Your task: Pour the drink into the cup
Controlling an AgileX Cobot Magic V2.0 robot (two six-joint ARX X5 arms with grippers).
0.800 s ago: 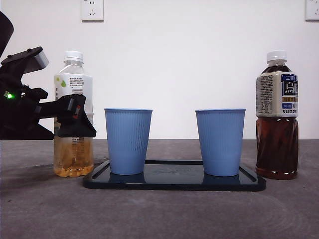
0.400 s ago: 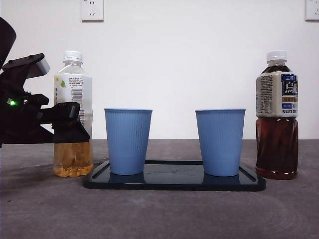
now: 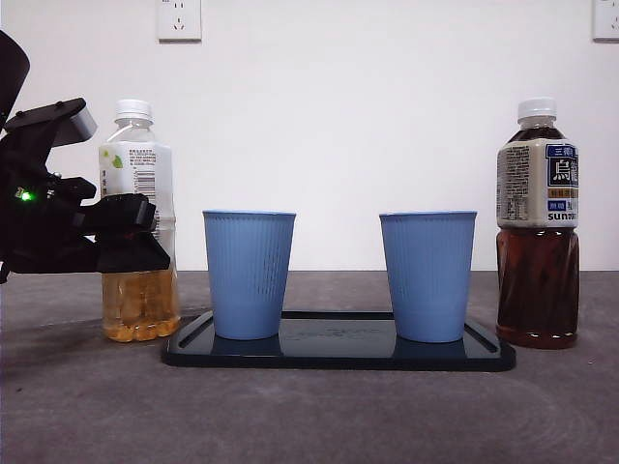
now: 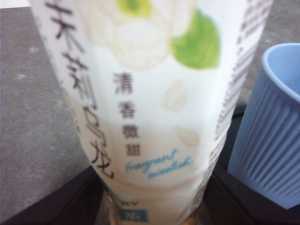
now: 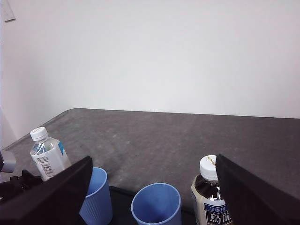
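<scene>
The left gripper [image 3: 126, 232] has its jaws closed around the middle of the pale tea bottle [image 3: 139, 222], one dark jaw on each side of the label in the left wrist view, so the bottle [image 4: 150, 108] fills that picture and sits squarely between them. The bottle stands nearly upright, its long axis vertical with a slight lean, white cap on top and the amber drink in its lower part; its base looks to be at or just above the counter [image 3: 309, 416], and I cannot tell whether it touches.

The relation that matters is sideways. The nearer blue cup [image 3: 249, 274] stands just beside the held bottle, on the side toward the tray's middle, on the near end of the black tray [image 3: 338, 350]. In the left wrist view its ribbed wall [image 4: 267, 140] is close to the bottle. So the pour likely calls for a lift and a tilt of the bottle's neck toward that cup, though the cap is still on.

The second blue cup [image 3: 427, 275] and the dark tea bottle [image 3: 538, 222] stand farther along, well apart from the grip. The right gripper [image 5: 150, 187] hangs high above the scene, jaws spread wide and holding nothing.
</scene>
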